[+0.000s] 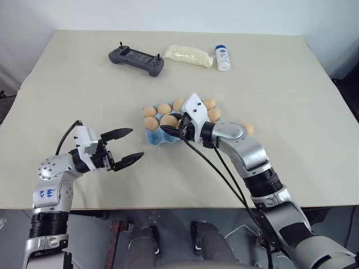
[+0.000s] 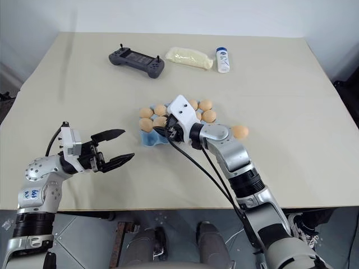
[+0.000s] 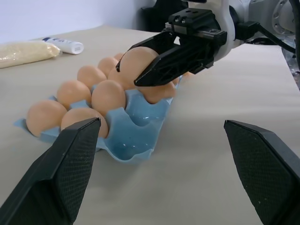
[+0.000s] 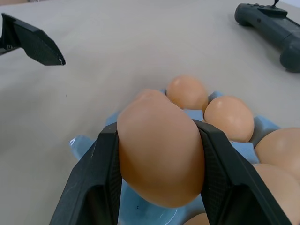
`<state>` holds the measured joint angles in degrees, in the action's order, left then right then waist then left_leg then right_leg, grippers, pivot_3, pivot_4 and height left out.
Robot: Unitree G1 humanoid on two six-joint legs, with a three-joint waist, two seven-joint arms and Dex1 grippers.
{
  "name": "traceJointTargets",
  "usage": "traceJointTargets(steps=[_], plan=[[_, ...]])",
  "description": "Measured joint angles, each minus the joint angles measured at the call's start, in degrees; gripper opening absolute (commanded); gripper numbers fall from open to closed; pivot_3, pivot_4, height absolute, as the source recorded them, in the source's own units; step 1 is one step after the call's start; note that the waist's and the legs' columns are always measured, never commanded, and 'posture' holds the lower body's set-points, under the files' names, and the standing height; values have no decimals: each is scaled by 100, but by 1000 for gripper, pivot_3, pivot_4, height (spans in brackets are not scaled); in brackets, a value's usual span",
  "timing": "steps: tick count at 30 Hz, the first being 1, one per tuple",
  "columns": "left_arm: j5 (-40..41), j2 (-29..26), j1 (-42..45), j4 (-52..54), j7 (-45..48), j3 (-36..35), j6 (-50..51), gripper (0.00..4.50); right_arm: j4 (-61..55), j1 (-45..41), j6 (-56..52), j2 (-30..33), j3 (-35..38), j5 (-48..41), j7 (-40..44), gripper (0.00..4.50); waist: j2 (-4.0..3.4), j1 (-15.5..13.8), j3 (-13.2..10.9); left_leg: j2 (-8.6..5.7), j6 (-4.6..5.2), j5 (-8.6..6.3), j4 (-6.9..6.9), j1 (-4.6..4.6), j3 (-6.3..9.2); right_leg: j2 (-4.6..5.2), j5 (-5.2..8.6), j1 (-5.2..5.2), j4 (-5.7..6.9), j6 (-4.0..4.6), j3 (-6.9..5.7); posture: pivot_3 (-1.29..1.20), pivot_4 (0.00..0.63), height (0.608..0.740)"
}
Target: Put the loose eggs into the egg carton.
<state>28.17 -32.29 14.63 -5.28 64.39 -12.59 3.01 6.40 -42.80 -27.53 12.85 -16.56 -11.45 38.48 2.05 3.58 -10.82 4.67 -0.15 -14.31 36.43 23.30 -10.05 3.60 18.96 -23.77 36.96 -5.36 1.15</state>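
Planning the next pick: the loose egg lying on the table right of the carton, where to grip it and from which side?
Take the loose egg across its narrow middle, coming from above. It lies on its side on the bare table, apart from the egg carton, so both flanks look free. The right gripper already holds its own egg across the middle, but from the side.

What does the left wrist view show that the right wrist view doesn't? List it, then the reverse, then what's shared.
Left wrist view: the white bottle, the pale packet, and the right tool seen from outside.

Right wrist view: the dark controller and one tip of the open left tool.

Both: the blue egg carton with seated eggs, and the egg the right tool grips above it.
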Motion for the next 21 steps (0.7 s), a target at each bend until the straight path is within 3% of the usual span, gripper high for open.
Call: traceJointTargets(steps=[6, 15, 21], plan=[[3, 0, -41, 37, -64, -14, 2, 4500, 30, -2, -49, -62, -12, 24, 100, 4437, 0, 42, 0, 3, -5, -2, -3, -1, 1, 0, 2, 0, 1, 3, -3, 0, 150, 740], [4, 12, -19, 35, -104, -6, 2, 4500, -165, -9, -193, 41, 223, -82, 167, 4437, 0, 121, 0, 4, -7, -3, -6, 0, 5, 4, 2, 0, -2, 4, -19, 0, 150, 740], [4, 32, 58, 7, -91, 17, 1, 4500, -1017, 397, -341, 1110, 1022, -585, 762, 4437, 0, 65, 0, 0, -4, -10, -10, 1, 7, 36, 2, 5, -15, 4, -74, 0, 150, 740]])
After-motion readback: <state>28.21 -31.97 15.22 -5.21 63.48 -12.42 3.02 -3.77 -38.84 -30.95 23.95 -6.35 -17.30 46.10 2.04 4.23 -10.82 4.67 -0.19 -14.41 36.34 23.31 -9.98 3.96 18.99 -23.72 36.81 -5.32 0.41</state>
